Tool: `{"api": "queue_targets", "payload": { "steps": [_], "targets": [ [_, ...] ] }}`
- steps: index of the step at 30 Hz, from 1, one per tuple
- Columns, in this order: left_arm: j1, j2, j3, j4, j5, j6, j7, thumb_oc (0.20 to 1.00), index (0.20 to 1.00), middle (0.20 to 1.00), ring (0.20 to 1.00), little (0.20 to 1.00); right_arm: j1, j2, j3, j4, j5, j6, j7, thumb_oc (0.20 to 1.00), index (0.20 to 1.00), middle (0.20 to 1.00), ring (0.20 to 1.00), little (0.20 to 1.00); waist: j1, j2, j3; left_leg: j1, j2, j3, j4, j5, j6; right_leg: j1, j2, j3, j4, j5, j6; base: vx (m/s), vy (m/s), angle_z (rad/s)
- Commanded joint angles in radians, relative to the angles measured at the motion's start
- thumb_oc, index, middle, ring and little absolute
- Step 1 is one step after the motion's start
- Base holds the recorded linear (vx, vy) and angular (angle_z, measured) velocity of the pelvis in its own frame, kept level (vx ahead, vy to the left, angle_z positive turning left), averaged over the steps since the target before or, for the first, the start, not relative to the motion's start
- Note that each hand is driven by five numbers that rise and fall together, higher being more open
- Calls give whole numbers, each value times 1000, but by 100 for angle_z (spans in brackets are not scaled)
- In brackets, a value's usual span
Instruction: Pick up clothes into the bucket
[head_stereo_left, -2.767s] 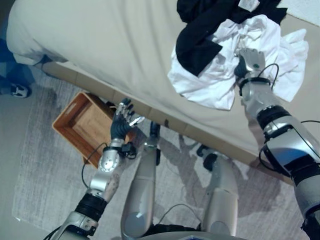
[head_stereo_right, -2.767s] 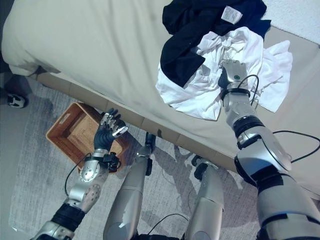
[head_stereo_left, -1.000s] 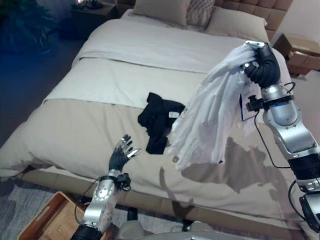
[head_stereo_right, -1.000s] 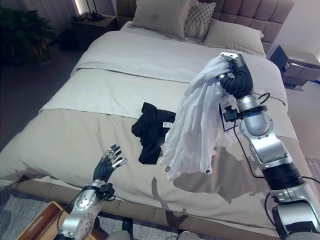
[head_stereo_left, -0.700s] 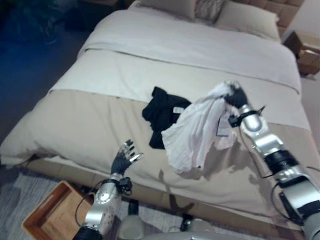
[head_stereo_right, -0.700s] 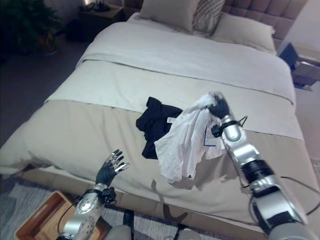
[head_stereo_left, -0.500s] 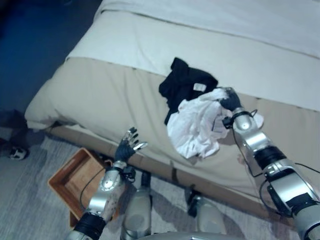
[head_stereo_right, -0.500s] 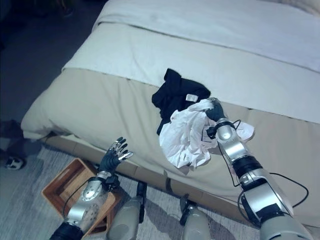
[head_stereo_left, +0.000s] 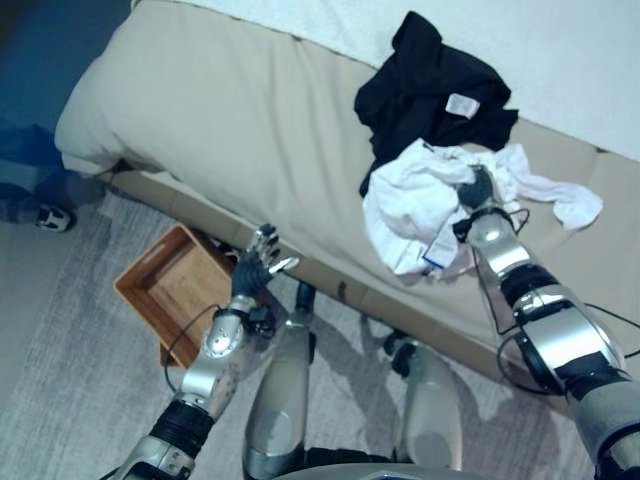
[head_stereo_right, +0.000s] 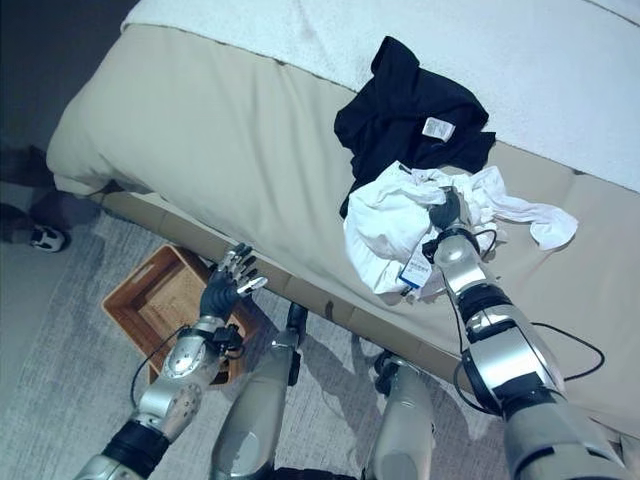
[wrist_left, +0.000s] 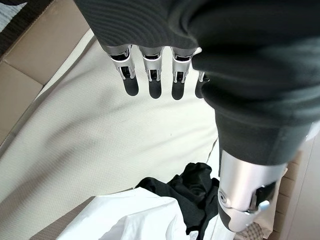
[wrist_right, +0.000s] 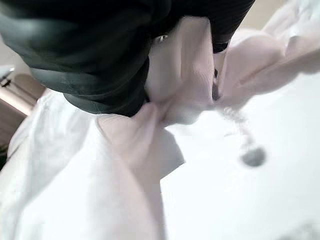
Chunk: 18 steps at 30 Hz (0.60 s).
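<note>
**A:** Right hand (head_stereo_right: 446, 211) is just above the bed (head_stereo_left: 220, 110), fingers curled into the white garment (head_stereo_left: 415, 205) — cloth bunched in its grip.

**B:** And the wrist camera confirms it: a fold of white fabric (wrist_right: 175, 85) pinched right up against the dark ribbed glove. The head views give the rest — the garment lies crumpled around the hand, one sleeve trailing off past it, a tag dangling just below the wrist.

**A:** Black garment (head_stereo_right: 410, 115) just beyond the hand, touching the white one, pale label showing.

**B:** Left hand (head_stereo_left: 254, 272)?

**A:** Raised at the bed's edge, fingers straight and spread, holding nothing. Its wrist view shows straight fingers (wrist_left: 150, 75) over the bedcover.

**B:** The wooden basket (head_stereo_left: 165, 290) sits on the floor just beside that left hand, well apart from the right.
</note>
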Motion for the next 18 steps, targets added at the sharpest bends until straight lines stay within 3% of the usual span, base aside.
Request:
{"api": "queue_targets", "payload": {
  "steps": [1,11,18],
  "targets": [
    [13,1,-4,-94,19,-57,34,1000,1000,1000,1000,1000,-72,-69,-4,9,-64,19,-86,1000,1000,1000,1000,1000,-2,14,-3,-34,27,38,91,-62,21,93,-50,22,-10,43,82,0,0,0],
    [13,-16,15,-84,37,-67,87,1000,1000,1000,1000,1000,30,-69,-131,-216,-21,-8,-220,1000,1000,1000,1000,1000,-38,1,-3,-39,23,47,80,-68,25,82,-51,31,-33,52,86,0,0,0],
    [17,-24,30,-83,42,-80,111,1000,1000,1000,1000,1000,144,-89,-261,-423,-86,-4,-340,1000,1000,1000,1000,1000,-64,-12,-3,-38,21,56,82,-80,30,79,-54,41,-51,63,91,1,2,-1]
  ]
}}
